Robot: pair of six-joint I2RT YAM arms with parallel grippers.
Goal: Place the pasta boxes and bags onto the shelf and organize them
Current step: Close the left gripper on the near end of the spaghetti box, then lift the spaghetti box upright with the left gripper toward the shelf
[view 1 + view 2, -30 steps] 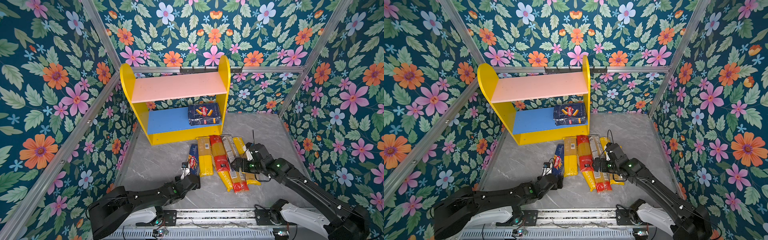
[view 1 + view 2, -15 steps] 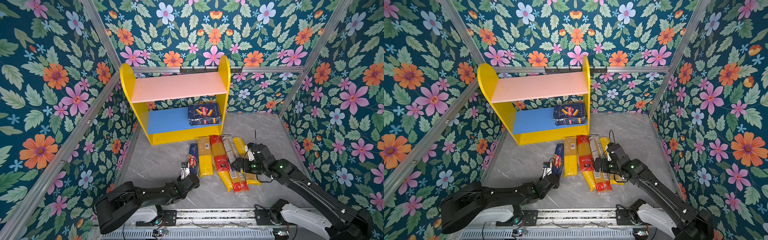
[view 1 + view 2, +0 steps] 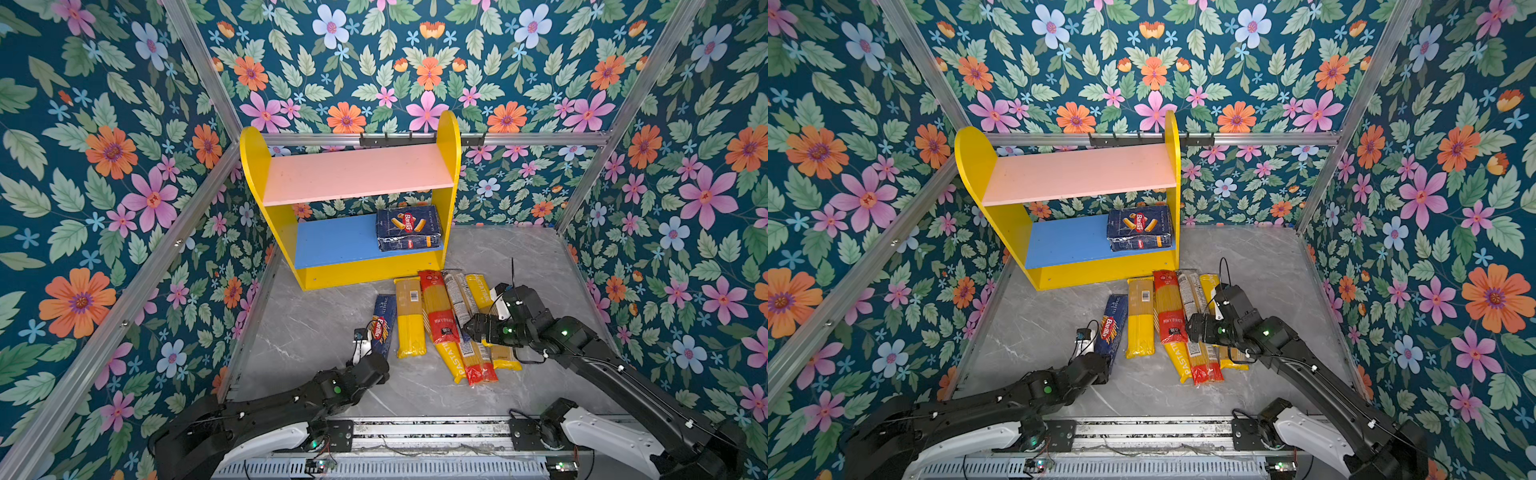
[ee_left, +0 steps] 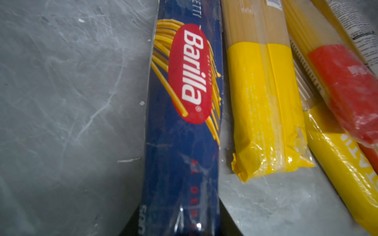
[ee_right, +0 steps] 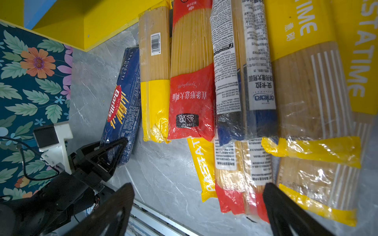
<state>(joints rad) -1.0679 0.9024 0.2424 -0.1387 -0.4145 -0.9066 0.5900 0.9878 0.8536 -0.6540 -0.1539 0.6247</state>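
Note:
The long narrow dark blue Barilla box [image 3: 383, 324] [image 4: 184, 102] lies on the grey floor, left of the bags. My left gripper [image 3: 377, 357] [image 4: 180, 228] is shut on its near end. The wide Barilla box [image 3: 409, 227] lies at the right end of the shelf's [image 3: 253, 166] blue lower board. Several bags lie side by side in front of the shelf: a yellow one [image 3: 409, 320], a red one [image 3: 436, 307], a clear one with a blue end [image 5: 231, 81] and PASTATIME packs [image 5: 302, 30]. My right gripper [image 3: 473, 328] [image 5: 199, 212] hangs open over their near ends, holding nothing.
The pink upper board [image 3: 353, 174] is bare, and so is the left part of the blue board [image 3: 332, 241]. Floral walls close in on three sides. A metal rail [image 3: 415, 432] runs along the front edge. Bare grey floor [image 3: 307, 324] lies left of the long box.
My left gripper has gone from open to shut on the long Barilla box's near end, and its arm has shifted. The right gripper has barely moved and stays open.

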